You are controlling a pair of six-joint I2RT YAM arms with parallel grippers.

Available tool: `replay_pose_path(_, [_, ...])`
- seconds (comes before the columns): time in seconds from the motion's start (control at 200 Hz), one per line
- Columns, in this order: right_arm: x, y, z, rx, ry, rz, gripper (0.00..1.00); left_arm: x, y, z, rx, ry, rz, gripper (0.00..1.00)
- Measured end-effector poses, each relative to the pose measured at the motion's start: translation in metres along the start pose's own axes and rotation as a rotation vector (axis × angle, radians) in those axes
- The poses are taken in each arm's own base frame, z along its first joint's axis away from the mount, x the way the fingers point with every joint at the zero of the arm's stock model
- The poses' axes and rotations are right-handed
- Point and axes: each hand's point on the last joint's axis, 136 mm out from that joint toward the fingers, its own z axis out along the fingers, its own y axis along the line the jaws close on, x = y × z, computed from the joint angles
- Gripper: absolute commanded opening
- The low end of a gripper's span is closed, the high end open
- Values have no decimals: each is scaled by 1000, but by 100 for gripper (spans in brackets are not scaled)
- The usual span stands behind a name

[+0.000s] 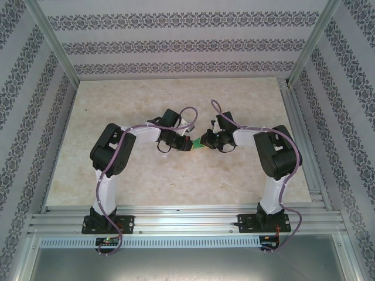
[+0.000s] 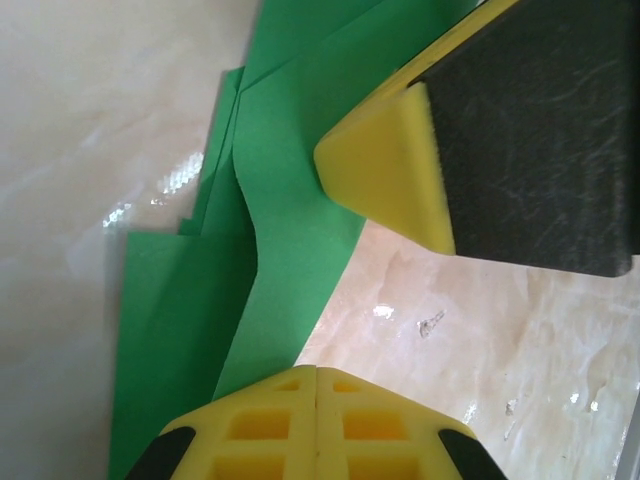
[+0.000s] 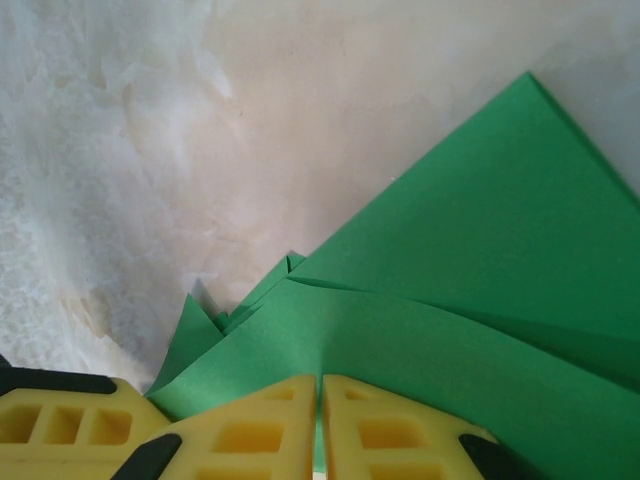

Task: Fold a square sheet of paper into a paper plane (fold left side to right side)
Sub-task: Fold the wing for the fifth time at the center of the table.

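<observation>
Folded green paper (image 2: 290,200) sits clamped in the closed left jaws.

The table (image 1: 176,99) has a pale beige, marbled top with a slight gloss, and an aluminium rail (image 1: 187,218) runs along its near edge. A single thing lies on the top: the green paper sheet (image 1: 200,142), bright and plain, already folded into several overlapping layers. It sits straight out from the middle of that rail, well apart from it. Its lower layers rest flat on the surface, while one long flap has a wavy edge and looks slightly raised.
</observation>
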Motion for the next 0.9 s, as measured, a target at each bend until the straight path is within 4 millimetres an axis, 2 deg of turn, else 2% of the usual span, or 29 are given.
replay_pose_path(0.52, [0, 0, 0, -1, -1, -1, 12, -2, 9, -1, -14, -21, -17, 4])
replay_pose_path(0.904, [-1, 2, -1, -8, -4, -5, 17, 1, 13, 1, 9, -44, -17, 3])
